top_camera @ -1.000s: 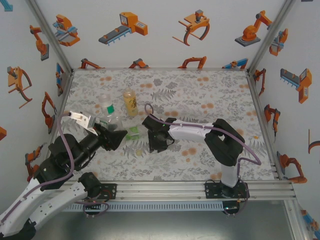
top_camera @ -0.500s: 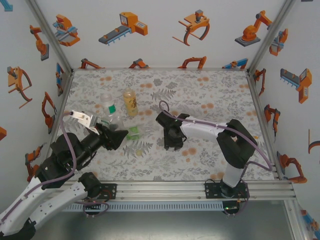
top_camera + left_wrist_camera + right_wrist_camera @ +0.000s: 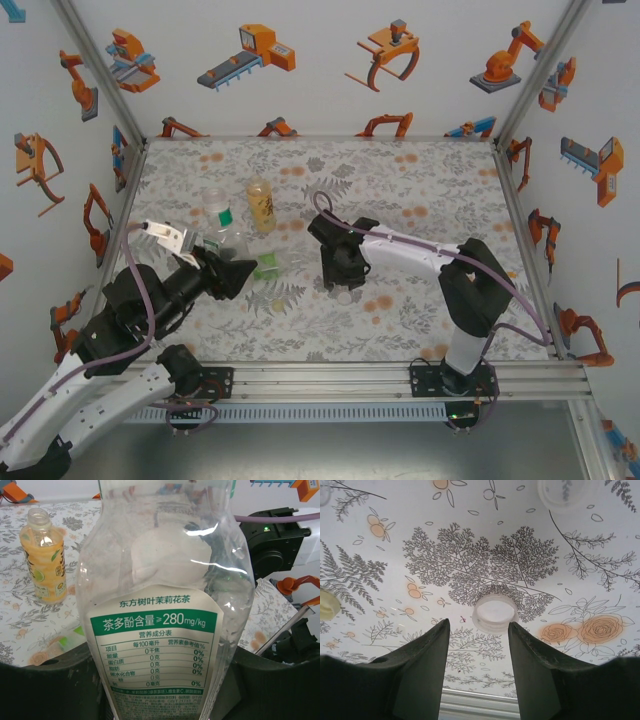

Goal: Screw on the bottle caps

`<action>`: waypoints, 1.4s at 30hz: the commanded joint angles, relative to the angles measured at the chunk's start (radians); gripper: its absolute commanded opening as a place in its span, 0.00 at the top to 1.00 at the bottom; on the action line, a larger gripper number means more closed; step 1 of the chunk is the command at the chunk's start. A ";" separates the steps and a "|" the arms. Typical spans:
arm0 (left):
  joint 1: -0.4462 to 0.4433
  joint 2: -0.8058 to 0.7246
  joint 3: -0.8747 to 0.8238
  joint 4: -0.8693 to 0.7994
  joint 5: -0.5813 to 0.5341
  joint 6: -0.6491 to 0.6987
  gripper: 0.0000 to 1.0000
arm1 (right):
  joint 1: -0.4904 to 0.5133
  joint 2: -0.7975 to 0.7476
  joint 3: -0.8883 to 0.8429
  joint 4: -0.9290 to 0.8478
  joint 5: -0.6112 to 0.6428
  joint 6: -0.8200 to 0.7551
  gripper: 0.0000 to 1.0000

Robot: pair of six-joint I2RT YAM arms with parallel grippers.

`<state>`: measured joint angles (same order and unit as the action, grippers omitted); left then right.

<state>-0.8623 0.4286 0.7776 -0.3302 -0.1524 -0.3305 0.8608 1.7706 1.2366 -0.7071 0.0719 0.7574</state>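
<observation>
We see two arms of the same make. The left arm (image 3: 60,425) has smooth white shells on its long links and blocky black housings at the joints; the right arm (image 3: 400,255) has the same white-and-black build. A thin purple cable (image 3: 122,260) runs along the left arm, and a second purple cable (image 3: 316,205) follows the right one. Each arm ends in a flat black base plate (image 3: 452,381). The left end effector (image 3: 240,270) is black, with a white bracket (image 3: 165,237) behind it. The right end effector (image 3: 477,625) has two dark, matte, wedge-shaped fingers (image 3: 420,670). A small green light (image 3: 263,528) glows on the right arm's black housing.
</observation>
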 commanded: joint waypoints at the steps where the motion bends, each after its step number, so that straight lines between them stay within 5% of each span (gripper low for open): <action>1: 0.003 -0.013 0.005 0.014 -0.013 -0.018 0.93 | 0.002 0.031 0.012 -0.030 0.007 -0.015 0.51; 42: 0.003 0.005 0.002 0.032 -0.007 -0.027 0.93 | 0.001 -0.012 -0.049 0.009 0.019 0.008 0.50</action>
<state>-0.8623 0.4297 0.7776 -0.3294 -0.1577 -0.3405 0.8604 1.7889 1.1740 -0.6807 0.0727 0.7593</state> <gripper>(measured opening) 0.546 0.502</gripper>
